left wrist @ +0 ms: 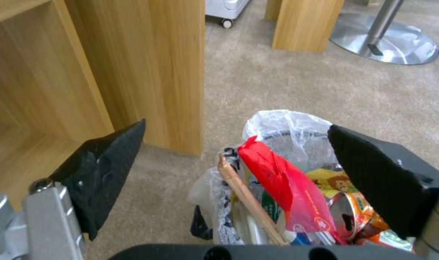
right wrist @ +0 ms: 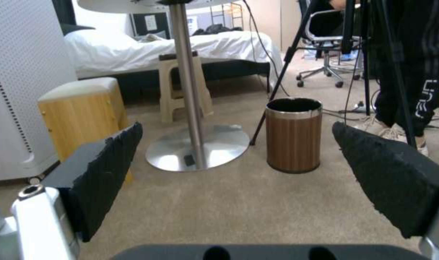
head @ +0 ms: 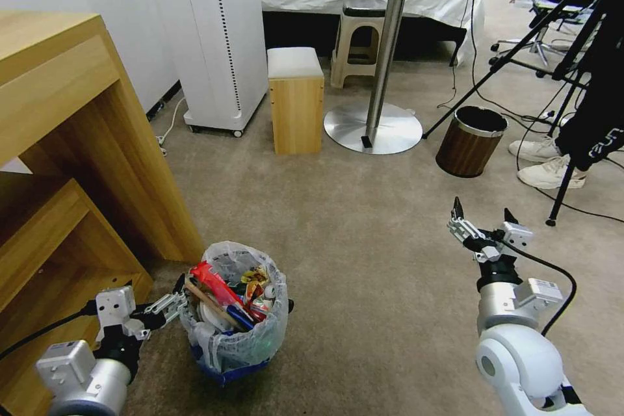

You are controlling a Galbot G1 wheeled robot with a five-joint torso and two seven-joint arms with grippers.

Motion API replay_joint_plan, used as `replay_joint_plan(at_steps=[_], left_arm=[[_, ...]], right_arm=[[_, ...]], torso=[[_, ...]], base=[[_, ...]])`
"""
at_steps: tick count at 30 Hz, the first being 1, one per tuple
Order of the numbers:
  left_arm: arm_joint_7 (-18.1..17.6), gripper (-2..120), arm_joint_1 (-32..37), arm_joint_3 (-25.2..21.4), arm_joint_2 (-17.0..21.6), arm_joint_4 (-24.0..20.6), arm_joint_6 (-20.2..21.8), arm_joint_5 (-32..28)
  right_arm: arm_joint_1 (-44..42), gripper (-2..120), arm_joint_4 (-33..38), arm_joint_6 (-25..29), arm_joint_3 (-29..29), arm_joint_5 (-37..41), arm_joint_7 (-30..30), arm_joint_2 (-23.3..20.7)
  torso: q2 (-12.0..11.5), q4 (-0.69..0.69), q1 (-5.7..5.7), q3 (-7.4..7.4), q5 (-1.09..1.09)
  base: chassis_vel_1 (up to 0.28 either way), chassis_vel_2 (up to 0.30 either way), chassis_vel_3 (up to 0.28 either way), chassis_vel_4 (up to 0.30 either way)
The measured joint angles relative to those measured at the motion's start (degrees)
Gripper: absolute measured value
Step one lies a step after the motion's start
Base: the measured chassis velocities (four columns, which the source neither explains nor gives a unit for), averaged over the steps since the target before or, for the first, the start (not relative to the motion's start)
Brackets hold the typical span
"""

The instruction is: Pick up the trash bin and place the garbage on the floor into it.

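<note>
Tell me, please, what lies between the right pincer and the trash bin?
Just bare carpet: the head view shows nothing on the floor between the open right pincer and the trash bin.

The scene is viewed by the head camera from high up, tilted forward and down over the carpet (head: pixel 364 253). The left wrist view is taken close above the trash bin (left wrist: pixel 287 169), looking past the left end effector (left wrist: pixel 234 144) toward the wooden shelf unit (left wrist: pixel 147 65); both are shared with the head view. The right wrist view is taken low and level over the floor, facing the wood-grain bin (right wrist: pixel 294 135) and round table's base (right wrist: pixel 198 148), also seen from the head.
</note>
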Motion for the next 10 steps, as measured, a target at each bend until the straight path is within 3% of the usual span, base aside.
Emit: replay_joint_plan(at_steps=[10], left_arm=[[-0.2, 100, -0.1, 0.0, 0.1, 0.0, 0.2, -0.1]], right_arm=[[0.0, 100, 0.0, -0.1, 0.1, 0.0, 0.0, 0.0]], torso=[[0.0, 0.0, 0.0, 0.0, 0.01]], base=[[0.0, 0.0, 0.0, 0.0]])
